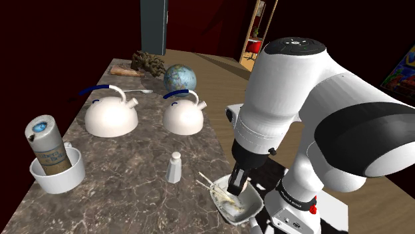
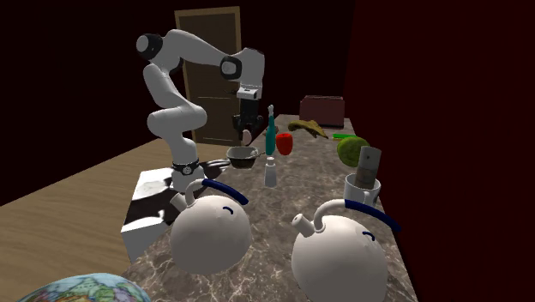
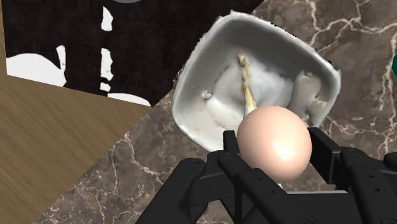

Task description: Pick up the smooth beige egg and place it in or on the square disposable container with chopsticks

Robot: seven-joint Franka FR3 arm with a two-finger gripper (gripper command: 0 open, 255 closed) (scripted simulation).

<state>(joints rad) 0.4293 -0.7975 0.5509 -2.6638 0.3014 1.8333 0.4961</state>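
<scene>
A smooth beige egg (image 3: pixel 275 141) is clasped between my black fingers, with my gripper (image 3: pixel 277 153) shut on it. It hangs just above the square white container (image 3: pixel 191 76), which holds pale chopsticks (image 3: pixel 248 95) and some residue. In the shoulder view my gripper (image 1: pixel 237 181) points down over the container (image 1: pixel 241 209) at the counter's near corner, and the chopsticks (image 1: pixel 207 181) stick out toward that view's left. In the second exterior view the egg (image 2: pixel 247 135) shows as a pale spot under the gripper (image 2: pixel 247 129), a little above the container (image 2: pixel 243 157).
On the marble counter (image 1: pixel 133 173) stand two white kettles (image 1: pixel 112 116) (image 1: pixel 183 114), a globe (image 1: pixel 179 78), a small white shaker (image 1: pixel 174 167) near the container, and a white cup (image 1: pixel 63 176) holding a grinder. The counter edge and wooden floor lie beside the container.
</scene>
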